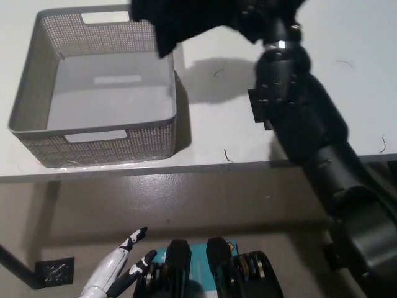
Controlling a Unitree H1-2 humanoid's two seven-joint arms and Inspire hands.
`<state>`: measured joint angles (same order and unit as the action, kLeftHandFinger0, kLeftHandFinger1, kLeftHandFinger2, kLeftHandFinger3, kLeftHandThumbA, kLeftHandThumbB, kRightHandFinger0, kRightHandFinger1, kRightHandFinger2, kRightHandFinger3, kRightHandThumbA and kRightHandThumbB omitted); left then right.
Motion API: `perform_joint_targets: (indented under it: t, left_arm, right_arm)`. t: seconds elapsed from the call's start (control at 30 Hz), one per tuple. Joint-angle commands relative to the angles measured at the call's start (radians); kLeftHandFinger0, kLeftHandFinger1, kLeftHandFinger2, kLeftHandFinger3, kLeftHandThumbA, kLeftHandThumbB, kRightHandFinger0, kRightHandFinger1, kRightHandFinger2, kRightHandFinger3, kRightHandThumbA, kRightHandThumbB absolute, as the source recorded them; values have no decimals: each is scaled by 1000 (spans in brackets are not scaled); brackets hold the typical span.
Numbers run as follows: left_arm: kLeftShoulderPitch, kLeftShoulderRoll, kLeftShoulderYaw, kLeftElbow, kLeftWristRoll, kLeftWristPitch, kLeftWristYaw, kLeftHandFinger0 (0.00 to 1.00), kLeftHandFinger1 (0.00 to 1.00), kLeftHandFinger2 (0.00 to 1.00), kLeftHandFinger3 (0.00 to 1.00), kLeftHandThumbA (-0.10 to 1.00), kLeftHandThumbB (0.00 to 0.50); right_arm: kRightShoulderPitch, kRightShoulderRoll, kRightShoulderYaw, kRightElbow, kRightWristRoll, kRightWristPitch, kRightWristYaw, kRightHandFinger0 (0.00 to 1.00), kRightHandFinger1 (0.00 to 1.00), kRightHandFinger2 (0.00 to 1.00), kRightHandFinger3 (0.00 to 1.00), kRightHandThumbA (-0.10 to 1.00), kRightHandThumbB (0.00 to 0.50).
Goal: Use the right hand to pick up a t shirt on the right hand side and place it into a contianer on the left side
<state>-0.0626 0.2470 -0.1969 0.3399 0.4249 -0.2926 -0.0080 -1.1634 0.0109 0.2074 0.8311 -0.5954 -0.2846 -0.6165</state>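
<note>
Big white table [347, 81] fills the upper half of the frame. Grey perforated basket [93, 133] sits at the upper left, nothing in it. The black right hand [263, 15] at top center is clenched on the black t-shirt [180, 18], which hangs in the air over the basket's right rim. White left hand [118, 273] rests at the lower left, fingers loose and apart.

White table [347, 37], grey mesh basket [93, 139] on left
</note>
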Motion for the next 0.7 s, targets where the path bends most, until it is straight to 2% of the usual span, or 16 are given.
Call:
perform_joint_targets:
  t: [0.0,0.03,0.07,0.13,0.17,0.2,0.27,0.3,0.43,0.47,0.5,0.53,0.57,0.6,0.63,0.67]
  left_arm:
    - [-14,9,-14,-15,-2,-20,-12,1000,1000,1000,1000,1000,315]
    - [-16,9,-17,-16,0,-17,-13,1000,1000,1000,1000,1000,314]
    - [-15,9,-23,-30,4,5,-24,1000,1000,1000,1000,1000,327]
    - [-16,10,-31,-37,2,11,-33,1000,1000,1000,1000,1000,323]
    - [-17,6,-35,-39,6,6,-29,1000,1000,1000,1000,1000,317]
    - [-20,5,-39,-42,7,6,-32,1000,1000,1000,1000,1000,312]
    - [-27,1,-45,-43,16,6,-29,1000,1000,1000,1000,1000,308]
    - [-30,0,-50,-48,28,7,-25,1000,1000,1000,1000,1000,302]
    - [-41,-12,-65,-44,35,10,-25,1000,1000,1000,1000,1000,297]
    - [-45,-15,-73,-45,44,13,-26,1000,1000,1000,1000,1000,295]
    - [-46,-19,-78,-46,44,12,-26,1000,1000,1000,1000,1000,281]
    - [-50,-20,-82,-45,46,17,-27,1000,1000,1000,1000,1000,285]
    - [-53,-21,-86,-44,46,17,-28,1000,1000,1000,1000,1000,285]
    - [-57,-22,-92,-42,49,17,-31,1000,1000,1000,1000,1000,302]
    - [-60,-21,-96,-42,53,20,-34,1000,1000,1000,1000,1000,320]
    - [-62,-21,-99,-47,57,24,-36,1000,1000,1000,1000,1000,331]
  right_arm:
    - [-113,50,28,-13,-2,-32,4,251,450,705,817,-100,129]
    - [-111,50,30,-16,0,-36,4,254,449,701,817,-100,127]
    - [-126,85,44,4,12,-30,38,327,496,735,875,-100,76]
    - [-128,105,54,13,19,-33,48,275,443,691,893,-100,72]
    - [-131,116,61,28,12,-26,42,155,322,591,888,-100,61]
    - [-132,129,67,38,14,-15,55,90,280,544,894,-100,61]
    - [-132,134,71,38,18,-7,75,200,383,609,904,-100,59]
    - [-145,159,77,75,27,-6,92,317,473,682,925,-100,60]
    - [-158,194,86,143,30,-8,100,409,524,712,933,-100,70]
    - [-152,192,86,141,27,-3,103,420,534,719,934,-100,68]
    - [-167,210,97,210,23,-23,99,302,439,637,939,-100,46]
    - [-174,220,91,245,43,-27,129,294,429,638,956,-100,18]
    - [-175,222,89,254,48,-24,139,295,426,640,959,-100,17]
    - [-176,225,88,273,49,-38,133,362,476,684,932,-100,36]
    - [-180,230,84,291,59,-28,165,491,591,791,926,-100,26]
    - [-185,231,83,302,66,-25,193,570,656,847,948,-100,5]
